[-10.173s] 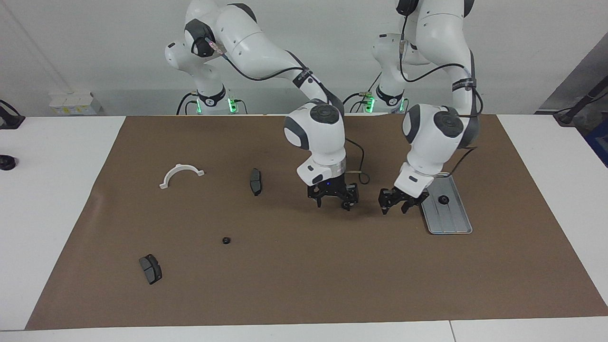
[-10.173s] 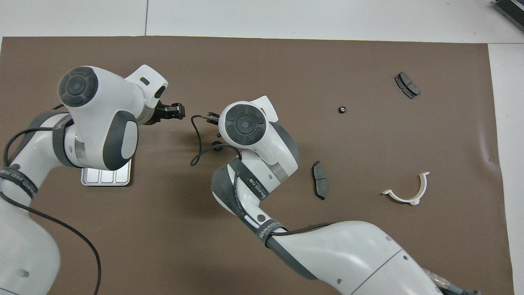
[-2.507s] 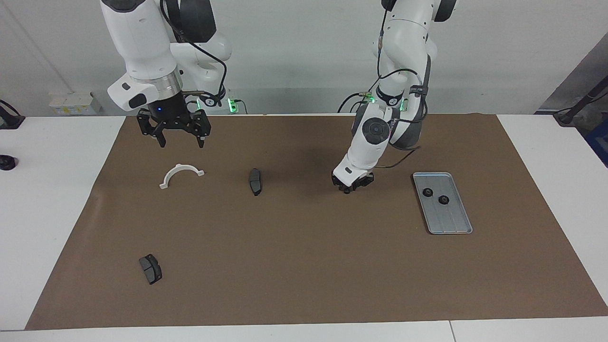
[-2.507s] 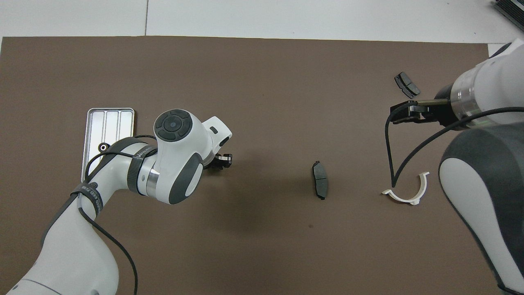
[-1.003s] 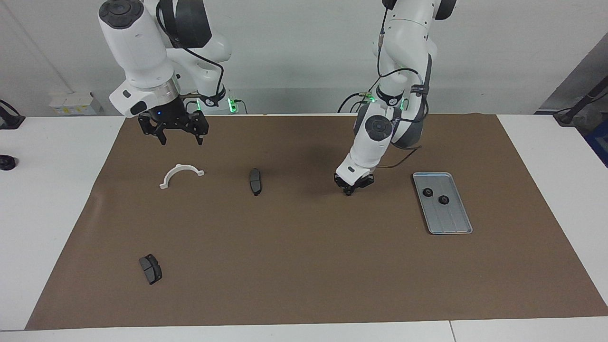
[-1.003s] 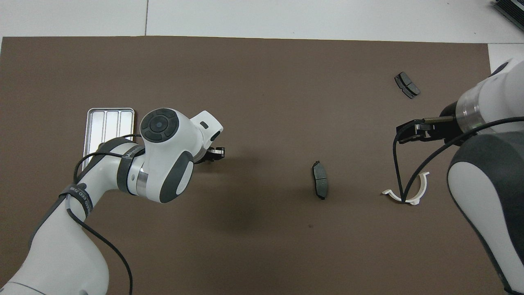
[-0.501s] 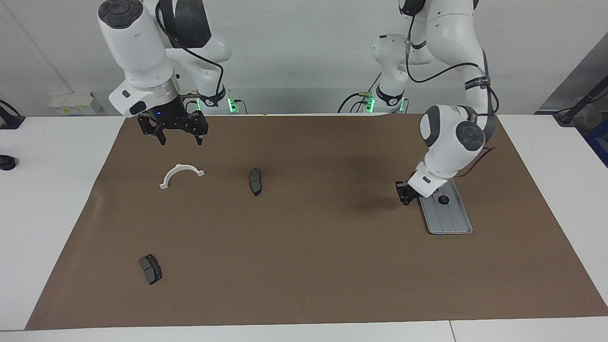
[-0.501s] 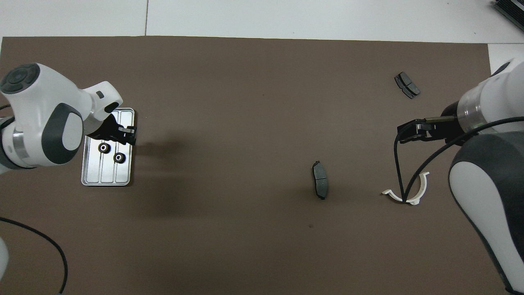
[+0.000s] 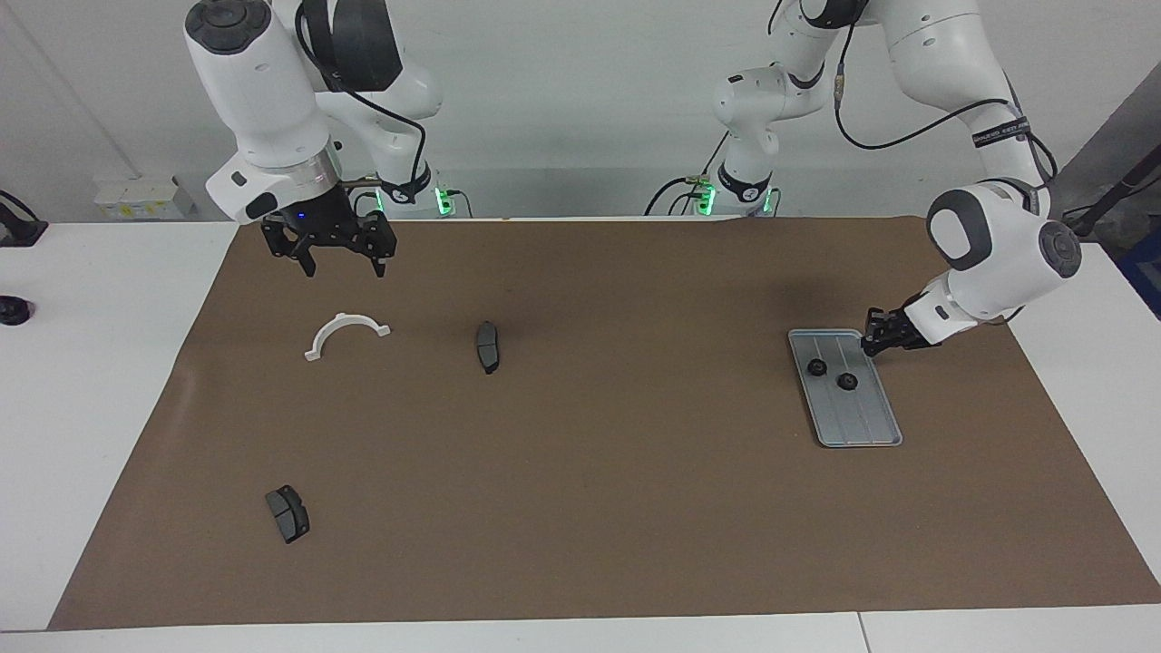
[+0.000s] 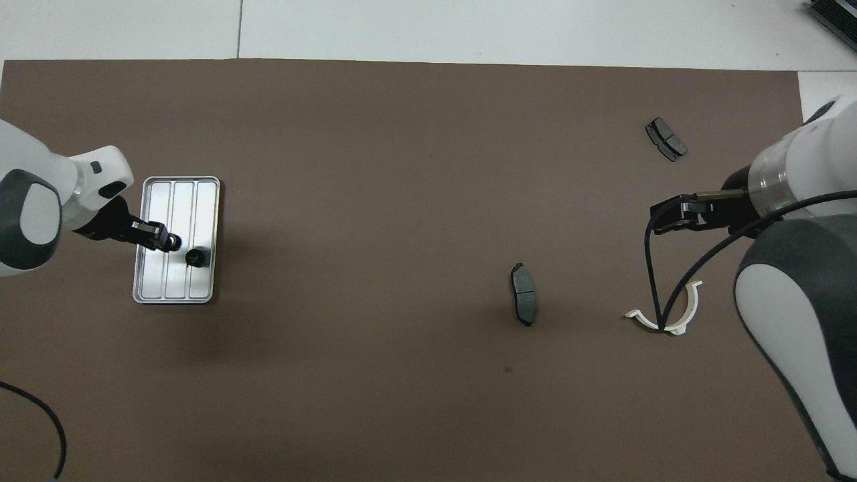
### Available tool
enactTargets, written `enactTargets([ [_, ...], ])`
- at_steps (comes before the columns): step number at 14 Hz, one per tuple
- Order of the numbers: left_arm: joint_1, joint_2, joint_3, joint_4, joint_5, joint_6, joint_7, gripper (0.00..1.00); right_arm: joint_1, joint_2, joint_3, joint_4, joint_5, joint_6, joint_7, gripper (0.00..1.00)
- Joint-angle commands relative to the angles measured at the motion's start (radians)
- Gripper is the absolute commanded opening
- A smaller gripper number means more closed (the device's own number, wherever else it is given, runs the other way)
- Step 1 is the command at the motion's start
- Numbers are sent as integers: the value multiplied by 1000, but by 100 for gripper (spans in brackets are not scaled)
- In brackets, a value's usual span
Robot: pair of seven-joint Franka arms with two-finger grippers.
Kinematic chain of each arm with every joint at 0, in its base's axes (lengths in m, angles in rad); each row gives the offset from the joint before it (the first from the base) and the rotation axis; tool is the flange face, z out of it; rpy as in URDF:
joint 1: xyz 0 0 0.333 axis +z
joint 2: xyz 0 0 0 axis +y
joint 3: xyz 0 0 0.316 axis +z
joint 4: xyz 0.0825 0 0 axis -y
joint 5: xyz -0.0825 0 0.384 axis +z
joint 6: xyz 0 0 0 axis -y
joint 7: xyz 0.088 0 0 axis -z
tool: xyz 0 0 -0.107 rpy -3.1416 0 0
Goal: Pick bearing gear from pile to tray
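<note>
A: We start big: the brown mat [image 9: 580, 508] covers the counter, and our right gripper [image 9: 332, 257] waits with fingers spread wide above the white half-ring [image 9: 346, 332].

B: Next the tray [image 9: 866, 426], at the left arm's end. Our left gripper [image 9: 878, 336] hangs over its rim, fingers closed on a gear.

A: Two gears [image 9: 817, 367] sit in that tray; the mat shows only two brake pads [image 9: 488, 346] and the half-ring.

B: So we risk little, except the closed left fingers clipping the rim and jolting the gears out.
</note>
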Motion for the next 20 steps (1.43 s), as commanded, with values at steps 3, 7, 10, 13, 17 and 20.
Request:
enactTargets([
  [3,-14,-61,-10,-117,3,113,0,48,-16,-27,10,-32,18,22,-17,100],
  [7,-18,-59,-10,-9,9,47,-35,98,-16,-27,10,-32,18,22,-17,100],
  [10,-49,-51,-10,165,17,-92,-178,100,-18,-27,10,-32,18,22,-17,100],
  [13,-53,-59,-14,316,37,-239,-310,100,-18,-27,10,-32,18,16,-17,100],
  [17,-72,-136,-34,408,133,-379,-318,100,-16,-22,10,-23,18,25,-14,100],
  [20,-191,-159,-39,419,198,-395,-353,100,-19,-7,10,15,20,8,-14,100],
])
